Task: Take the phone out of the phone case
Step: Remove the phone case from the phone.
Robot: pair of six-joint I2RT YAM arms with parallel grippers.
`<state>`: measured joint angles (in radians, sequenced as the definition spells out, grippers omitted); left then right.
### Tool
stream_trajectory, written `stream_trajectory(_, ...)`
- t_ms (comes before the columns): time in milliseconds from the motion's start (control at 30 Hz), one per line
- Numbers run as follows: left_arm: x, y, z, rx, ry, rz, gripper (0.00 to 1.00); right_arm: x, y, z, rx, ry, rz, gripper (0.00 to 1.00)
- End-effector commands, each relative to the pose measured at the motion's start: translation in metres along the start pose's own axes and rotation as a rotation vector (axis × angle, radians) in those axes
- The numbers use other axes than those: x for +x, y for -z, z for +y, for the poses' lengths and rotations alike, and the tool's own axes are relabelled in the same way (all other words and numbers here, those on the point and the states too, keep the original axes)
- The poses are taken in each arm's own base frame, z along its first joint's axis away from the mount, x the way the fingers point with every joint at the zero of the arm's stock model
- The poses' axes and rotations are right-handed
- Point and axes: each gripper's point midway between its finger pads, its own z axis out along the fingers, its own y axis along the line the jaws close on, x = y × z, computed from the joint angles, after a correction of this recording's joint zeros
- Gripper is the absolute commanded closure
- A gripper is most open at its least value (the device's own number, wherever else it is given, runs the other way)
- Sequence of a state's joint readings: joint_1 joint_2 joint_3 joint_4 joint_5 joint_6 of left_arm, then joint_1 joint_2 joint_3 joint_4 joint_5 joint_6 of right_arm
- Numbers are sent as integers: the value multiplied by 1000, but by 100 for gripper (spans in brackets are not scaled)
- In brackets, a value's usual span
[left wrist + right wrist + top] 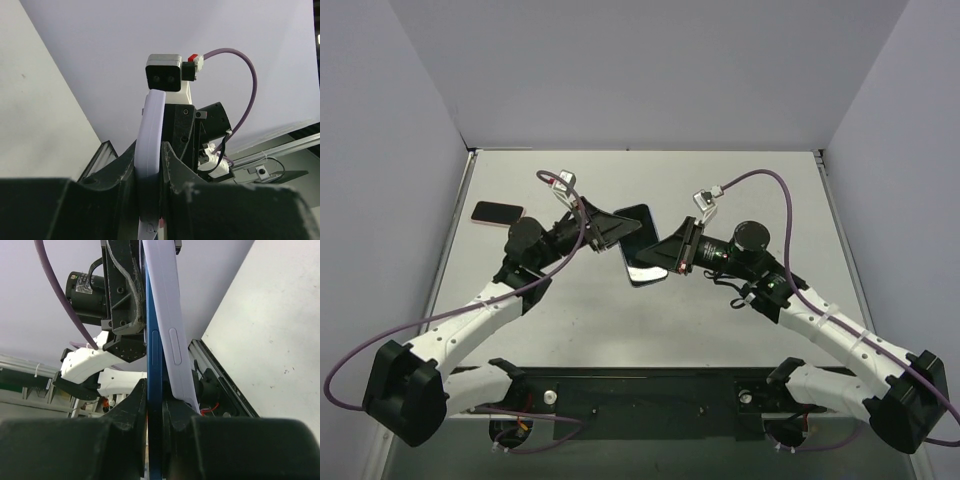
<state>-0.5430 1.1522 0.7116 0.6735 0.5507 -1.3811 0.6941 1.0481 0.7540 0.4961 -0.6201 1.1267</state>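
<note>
A blue phone (pixel 153 355) and its lavender case (pixel 169 315) are held up between both arms above the middle of the table (pixel 720 190). My right gripper (pixel 155 400) is shut on the phone's blue edge, and the case bends away from the phone to the right of my fingers. My left gripper (pixel 149 167) is shut on the case's lavender rim (pixel 151 130). From above, the left gripper (pixel 620 229) and right gripper (pixel 666 254) face each other with the phone's dark face (pixel 638 222) and the pale case (pixel 648 274) between them.
A second dark phone with a reddish rim (pixel 497 213) lies flat at the table's far left. Grey walls close the back and sides. Purple cables loop over both wrists.
</note>
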Motion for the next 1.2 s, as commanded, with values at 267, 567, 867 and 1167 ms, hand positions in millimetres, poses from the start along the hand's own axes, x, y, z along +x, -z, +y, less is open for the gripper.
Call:
stream_trajectory(267, 31, 13, -4, 69, -107, 98, 54, -27, 11, 37, -177, 22, -115, 100)
stream_trajectory(567, 33, 34, -8, 96, -211, 56, 44, -35, 26, 48, -212, -8, -131, 100)
stream_trajectory(867, 33, 34, 3, 82, -215, 32, 59, -37, 31, 68, -317, -59, -124, 100)
stream_trajectory(1167, 29, 18, 5, 46, -213, 49, 60, -31, 27, 65, -309, -71, -106, 100)
